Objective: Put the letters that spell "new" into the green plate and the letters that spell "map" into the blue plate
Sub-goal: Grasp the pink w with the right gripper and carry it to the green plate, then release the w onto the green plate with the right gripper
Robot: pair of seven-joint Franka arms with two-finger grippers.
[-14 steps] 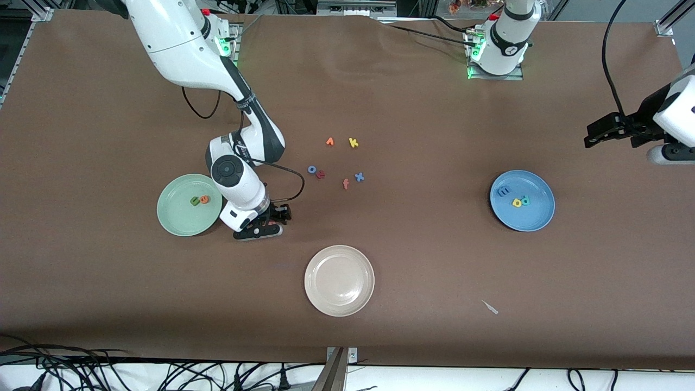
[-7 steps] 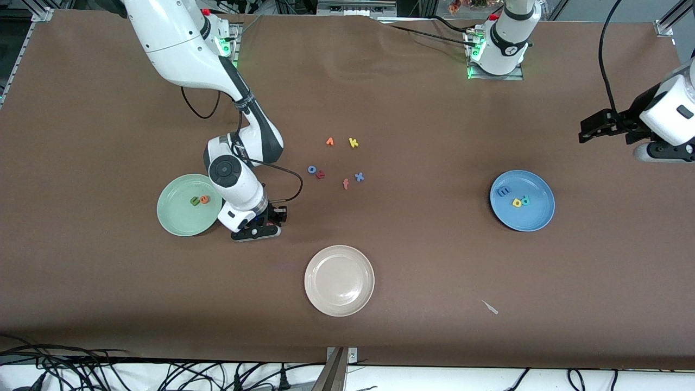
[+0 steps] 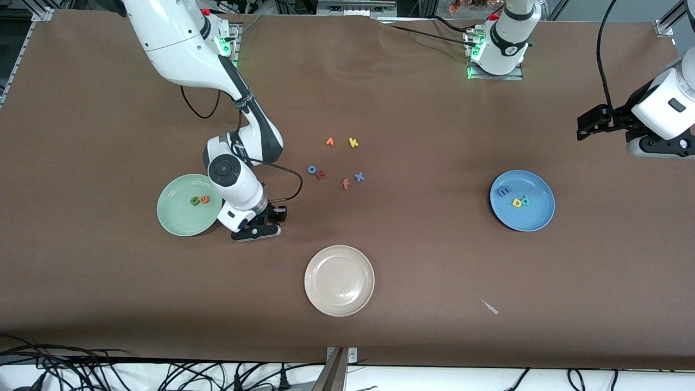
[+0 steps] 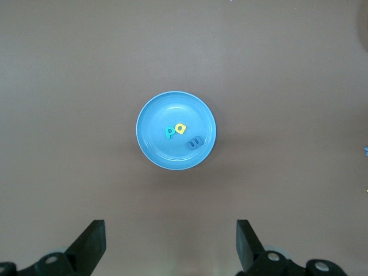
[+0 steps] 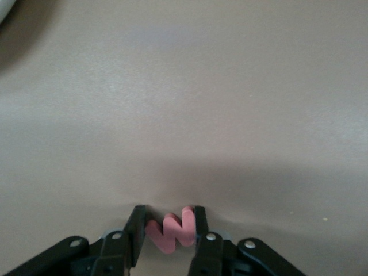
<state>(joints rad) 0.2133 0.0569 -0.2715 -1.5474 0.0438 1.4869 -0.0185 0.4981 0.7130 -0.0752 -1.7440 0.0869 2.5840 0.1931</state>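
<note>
Salmon-red "w" first: found it clamped between the narrowed right jaws, low at the desk just beside the green plate, on that plate's rim toward the left arm's end. Could not tell whether it had cleared the desk yet.

Judged the step as the carry into the green plate. Needed a straight lift before any sideways travel, so as not to drag soft foam across the cloth. Needed enough height to clear the ridged rim. Best released low over bare plate, away from the green "n" and orange "e", so as not to knock them out. Risked a twist in the pinch, given so thin a piece.

Saw the left jaws spread wide and empty, waiting high above the desk near the blue plate.

Counted three plates: green, blue and one beige plate, the last bare. Counted two letters in the green plate. Counted three in the blue: blue "m", yellow "a", teal "p". Counted six loose mid-desk: orange "v", yellow "k", blue "o", blue "x", salmon "f", plus one red letter too small to read.
</note>
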